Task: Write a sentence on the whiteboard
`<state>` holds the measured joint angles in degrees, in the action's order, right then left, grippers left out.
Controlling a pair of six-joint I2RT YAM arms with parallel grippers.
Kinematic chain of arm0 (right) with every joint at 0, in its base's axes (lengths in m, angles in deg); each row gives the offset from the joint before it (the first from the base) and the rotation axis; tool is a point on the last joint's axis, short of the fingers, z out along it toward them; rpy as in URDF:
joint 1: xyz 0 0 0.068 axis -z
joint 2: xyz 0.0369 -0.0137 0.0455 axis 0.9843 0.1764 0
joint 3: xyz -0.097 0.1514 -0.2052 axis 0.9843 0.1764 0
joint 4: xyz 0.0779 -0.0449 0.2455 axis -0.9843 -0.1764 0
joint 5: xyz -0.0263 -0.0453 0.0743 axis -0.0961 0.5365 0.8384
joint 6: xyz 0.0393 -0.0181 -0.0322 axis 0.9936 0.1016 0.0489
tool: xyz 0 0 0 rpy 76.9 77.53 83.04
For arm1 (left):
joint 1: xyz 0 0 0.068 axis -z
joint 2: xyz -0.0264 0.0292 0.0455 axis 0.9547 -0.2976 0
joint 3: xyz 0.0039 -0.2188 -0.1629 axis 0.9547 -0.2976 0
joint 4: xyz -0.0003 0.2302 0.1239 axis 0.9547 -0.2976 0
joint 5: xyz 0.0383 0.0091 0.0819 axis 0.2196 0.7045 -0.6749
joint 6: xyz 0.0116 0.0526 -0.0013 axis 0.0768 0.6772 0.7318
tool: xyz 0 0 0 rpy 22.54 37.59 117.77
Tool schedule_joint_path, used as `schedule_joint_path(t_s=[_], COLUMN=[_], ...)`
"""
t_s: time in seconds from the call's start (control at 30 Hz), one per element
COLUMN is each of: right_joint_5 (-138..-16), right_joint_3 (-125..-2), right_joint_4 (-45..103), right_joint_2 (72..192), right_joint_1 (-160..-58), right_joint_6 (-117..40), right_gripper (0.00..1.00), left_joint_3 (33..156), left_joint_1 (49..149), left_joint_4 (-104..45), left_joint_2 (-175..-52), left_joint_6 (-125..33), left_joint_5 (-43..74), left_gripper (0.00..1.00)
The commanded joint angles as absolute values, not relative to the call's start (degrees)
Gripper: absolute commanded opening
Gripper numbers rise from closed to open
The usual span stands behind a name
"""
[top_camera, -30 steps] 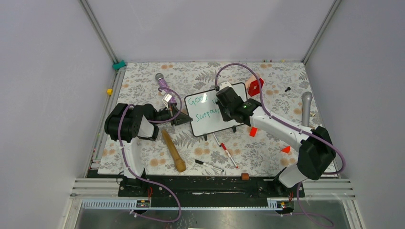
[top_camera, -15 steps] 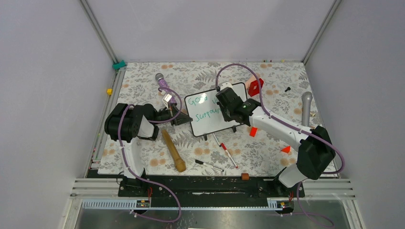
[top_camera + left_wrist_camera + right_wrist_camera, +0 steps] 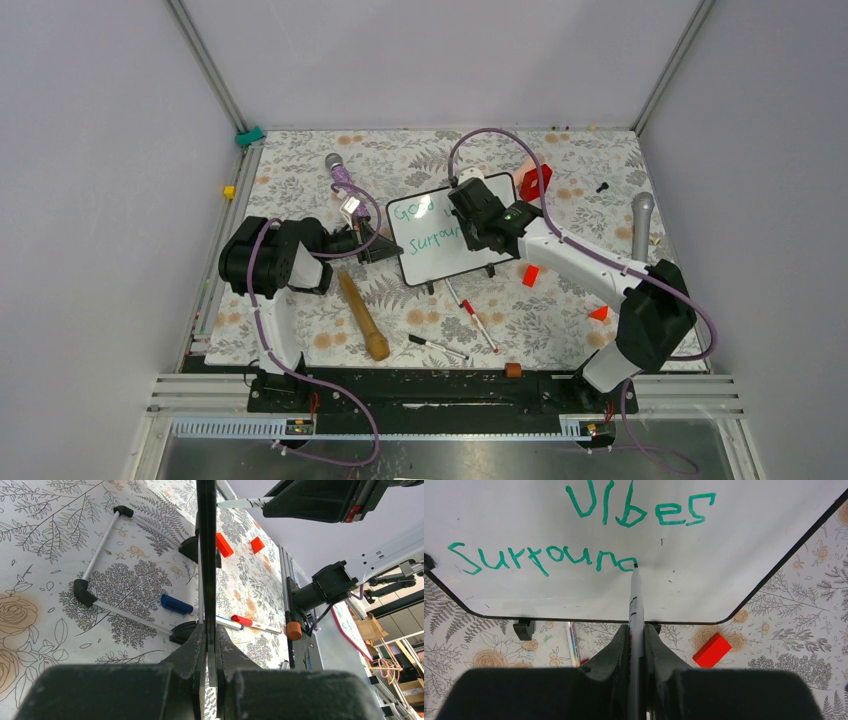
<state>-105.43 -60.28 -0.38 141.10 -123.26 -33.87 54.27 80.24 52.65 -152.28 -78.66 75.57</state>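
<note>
The whiteboard [image 3: 432, 262] stands tilted on its black feet in the middle of the floral mat. My left gripper [image 3: 383, 246] is shut on its left edge, and the left wrist view shows the board [image 3: 206, 540] edge-on between the gripper [image 3: 207, 632] jaws. My right gripper [image 3: 470, 232] hangs over the board, shut on a white marker [image 3: 636, 602]. The marker's tip touches the board [image 3: 734, 540] at the end of the second line. The sentence [image 3: 544, 557] is in green and reads "Good Vibes" above "Surroun", with a last letter partly drawn. In the top view the right arm hides part of the sentence [image 3: 424, 226].
A gold microphone [image 3: 362, 316] lies in front of the left arm. Two loose markers [image 3: 438, 347] [image 3: 478, 322] lie near the front. Red blocks [image 3: 530, 275] [image 3: 600, 313] and a red piece [image 3: 535, 182] sit to the right. Microphones lie at the right [image 3: 641, 225] and back left [image 3: 335, 164].
My right gripper and the marker have shifted slightly left and away across the board. The left arm and the board have stayed where they were.
</note>
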Motion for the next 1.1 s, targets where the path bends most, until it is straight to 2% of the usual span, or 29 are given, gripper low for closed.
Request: schedule_joint_path(t_s=[0.0,0.4,1.07], right_joint_5=[-108.6,-108.4,-105.4], right_joint_3=[-64.2,-66.3,-60.2], right_joint_4=[1.5,1.5,1.5], right_joint_2=[142.2,143.0,140.4], right_joint_1=[-122.8,-122.1,-122.1], right_joint_6=[-34.5,-34.8,-33.2], right_gripper=[0.00,0.00,0.00], left_joint_3=[54.9,54.9,54.9], left_joint_1=[80.5,80.5,80.5], left_joint_4=[52.7,52.8,52.8], left_joint_2=[-153.7,-153.7,-153.6], left_joint_6=[-75.9,-75.9,-75.9], left_joint_5=[75.7,75.7,75.7], left_gripper=[0.02,0.02,0.02])
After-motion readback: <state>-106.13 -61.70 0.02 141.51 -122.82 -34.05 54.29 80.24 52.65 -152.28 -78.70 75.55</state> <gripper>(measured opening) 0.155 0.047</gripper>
